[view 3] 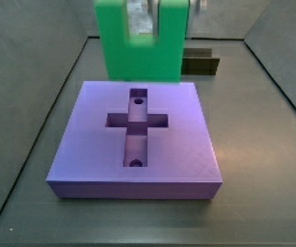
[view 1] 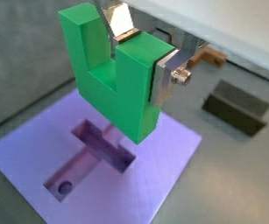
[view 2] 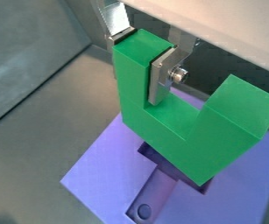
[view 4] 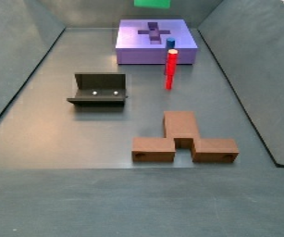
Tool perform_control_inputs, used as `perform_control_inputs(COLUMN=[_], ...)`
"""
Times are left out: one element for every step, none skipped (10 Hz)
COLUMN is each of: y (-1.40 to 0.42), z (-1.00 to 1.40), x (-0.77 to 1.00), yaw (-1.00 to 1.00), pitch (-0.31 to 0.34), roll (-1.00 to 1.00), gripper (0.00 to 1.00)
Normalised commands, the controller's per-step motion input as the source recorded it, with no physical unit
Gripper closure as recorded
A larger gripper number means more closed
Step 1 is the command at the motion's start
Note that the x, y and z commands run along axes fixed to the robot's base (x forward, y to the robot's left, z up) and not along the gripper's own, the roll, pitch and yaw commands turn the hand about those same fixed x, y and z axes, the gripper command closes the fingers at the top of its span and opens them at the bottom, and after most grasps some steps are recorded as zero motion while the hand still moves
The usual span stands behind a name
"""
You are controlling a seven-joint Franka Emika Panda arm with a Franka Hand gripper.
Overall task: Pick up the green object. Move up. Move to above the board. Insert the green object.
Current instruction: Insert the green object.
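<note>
The green object (view 1: 116, 83) is a bright green U-shaped block. My gripper (view 1: 143, 52) is shut on one of its prongs and holds it in the air above the board (view 1: 160, 171), a large purple slab with a cross-shaped recess and round holes. Both wrist views show the silver fingers (view 2: 160, 77) clamped on the prong (view 2: 143, 70). In a side view the green object (view 3: 140, 46) hangs just over the board's far edge (view 3: 137, 169), clear of the recess (view 3: 136, 121). In a side view only the block's lower edge (view 4: 154, 3) shows above the board (view 4: 138, 51).
A dark olive block (view 3: 201, 64) lies behind the board, also in a wrist view (view 1: 236, 107). A red peg with a blue one behind it (view 4: 170, 69) stands in front of the board. The fixture (view 4: 98, 90) and brown blocks (view 4: 181, 141) lie nearer the front.
</note>
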Motion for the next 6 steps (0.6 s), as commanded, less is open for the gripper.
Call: perform_control_inputs(y=[-0.22, 0.00, 0.09, 0.15, 0.11, 0.00], z=[-0.87, -0.66, -0.45, -0.37, -0.31, -0.32], x=[0.08, 0.08, 0.16, 0.12, 0.15, 0.13], yaw=[-0.17, 0.00, 0.23, 0.42, 0.50, 0.10], pitch=[0.076, 0.050, 0.003, 0.000, 0.000, 0.000], roll=[0.16, 0.00, -0.14, -0.16, -0.13, -0.05], gripper=[1.00, 1.00, 1.00, 1.00, 1.00, 1.00])
